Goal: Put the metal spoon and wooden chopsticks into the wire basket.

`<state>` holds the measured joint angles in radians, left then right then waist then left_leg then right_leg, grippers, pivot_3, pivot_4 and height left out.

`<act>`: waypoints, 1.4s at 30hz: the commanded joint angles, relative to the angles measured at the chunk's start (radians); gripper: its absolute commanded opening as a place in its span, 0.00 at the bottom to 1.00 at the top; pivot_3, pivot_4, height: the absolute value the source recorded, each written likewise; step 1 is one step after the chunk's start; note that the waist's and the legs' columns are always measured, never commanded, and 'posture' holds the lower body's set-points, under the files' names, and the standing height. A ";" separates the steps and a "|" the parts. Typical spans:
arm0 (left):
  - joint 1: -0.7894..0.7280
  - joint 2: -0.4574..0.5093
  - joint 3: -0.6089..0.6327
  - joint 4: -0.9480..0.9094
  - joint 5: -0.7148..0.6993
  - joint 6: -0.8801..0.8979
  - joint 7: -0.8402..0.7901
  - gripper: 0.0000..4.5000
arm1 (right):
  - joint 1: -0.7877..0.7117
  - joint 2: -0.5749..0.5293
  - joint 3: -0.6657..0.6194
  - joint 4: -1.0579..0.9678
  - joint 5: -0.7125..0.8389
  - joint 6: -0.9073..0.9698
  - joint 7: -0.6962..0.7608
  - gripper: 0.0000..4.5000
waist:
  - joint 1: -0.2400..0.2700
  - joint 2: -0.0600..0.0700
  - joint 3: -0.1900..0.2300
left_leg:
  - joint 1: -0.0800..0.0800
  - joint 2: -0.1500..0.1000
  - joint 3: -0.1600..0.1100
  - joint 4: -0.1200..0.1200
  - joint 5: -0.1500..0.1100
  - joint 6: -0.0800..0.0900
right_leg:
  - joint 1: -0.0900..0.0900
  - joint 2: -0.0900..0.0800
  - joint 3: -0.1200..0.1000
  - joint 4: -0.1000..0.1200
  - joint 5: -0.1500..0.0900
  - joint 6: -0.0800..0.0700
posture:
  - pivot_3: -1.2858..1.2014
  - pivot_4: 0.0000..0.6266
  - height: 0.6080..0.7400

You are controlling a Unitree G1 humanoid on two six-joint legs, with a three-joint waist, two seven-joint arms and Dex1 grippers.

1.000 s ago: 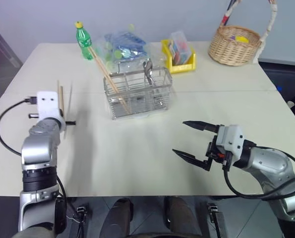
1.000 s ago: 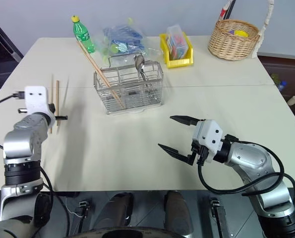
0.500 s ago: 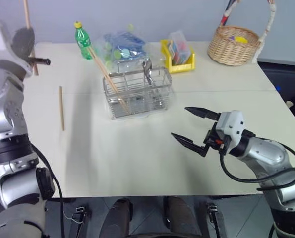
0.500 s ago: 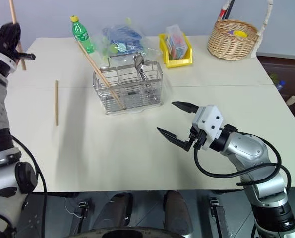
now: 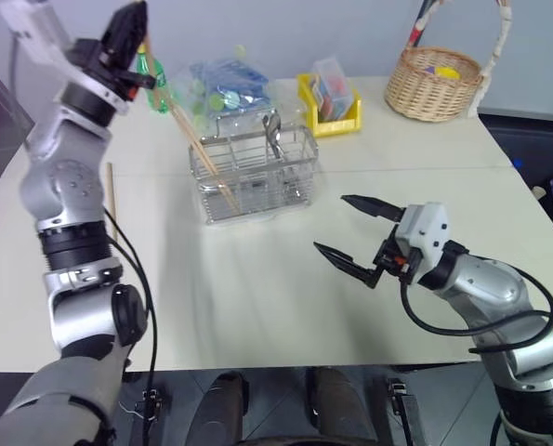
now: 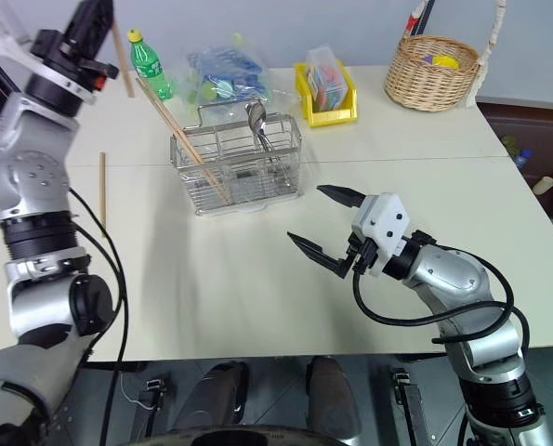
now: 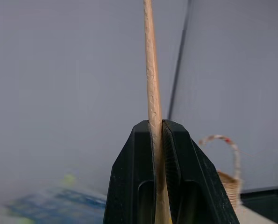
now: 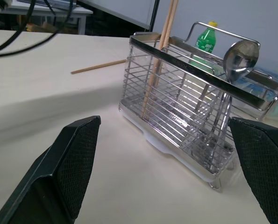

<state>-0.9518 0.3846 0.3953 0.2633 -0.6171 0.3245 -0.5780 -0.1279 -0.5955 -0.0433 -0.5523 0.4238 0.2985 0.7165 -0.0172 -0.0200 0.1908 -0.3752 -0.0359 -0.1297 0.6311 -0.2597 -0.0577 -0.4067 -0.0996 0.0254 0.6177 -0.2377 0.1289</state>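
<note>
**While one chopstick rides high, another lies on the table**

Left gripper (image 7: pixel 157 140) is clamped on a wooden chopstick (image 7: pixel 151 93), raised above the table's (image 5: pixel 257 279) far left. Right gripper (image 5: pixel 355 237) hangs wide apart, empty. Metal spoon (image 6: pixel 256 116) and two chopsticks (image 6: pixel 178 135) stand in the wire basket (image 6: pixel 239 167); one stick (image 6: pixel 101 190) lies on the table.

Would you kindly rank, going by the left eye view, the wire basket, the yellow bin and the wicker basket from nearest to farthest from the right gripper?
From the right gripper:
1. Wire basket, mid-table, ahead and toward the robot's left.
2. Yellow bin, behind the wire basket, near the far edge.
3. Wicker basket, far right corner.
</note>
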 commanded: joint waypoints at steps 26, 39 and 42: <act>0.222 -0.196 -0.088 -0.213 -0.039 -0.018 0.097 0.02 | 0.008 0.042 0.027 -0.013 -0.025 -0.039 -0.025 1.00 | 0.004 0.000 0.000 | 0.000 0.000 0.000 0.000 0.000 0.000 | 0.000 0.000 0.000 0.000 0.000 0.000 | 0.52 0.24 1.00; 0.269 -0.198 -0.116 -0.269 -0.041 0.000 0.114 0.19 | 0.006 0.042 0.028 0.002 -0.026 -0.051 -0.014 1.00 | 0.004 0.000 0.000 | 0.000 0.000 0.000 0.000 0.000 0.000 | 0.000 0.000 0.000 0.000 0.000 0.000 | 0.52 0.24 1.00; 0.282 -0.198 -0.127 -0.277 -0.034 0.000 0.113 0.46 | 0.006 0.042 0.028 0.005 -0.026 -0.053 -0.012 1.00 | 0.005 0.000 0.000 | 0.000 0.000 0.000 0.000 0.000 0.000 | 0.000 0.000 0.000 0.000 0.000 0.000 | 0.52 0.24 1.00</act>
<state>-0.6684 0.1849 0.2801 0.0353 -0.6448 0.3265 -0.4658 -0.1167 -0.5621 -0.0097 -0.5392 0.3953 0.2747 0.7017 -0.0125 -0.0200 0.1908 -0.3753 -0.0360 -0.1298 0.6315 -0.2595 -0.0580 -0.4062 -0.0995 0.0255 0.6173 -0.2377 0.1288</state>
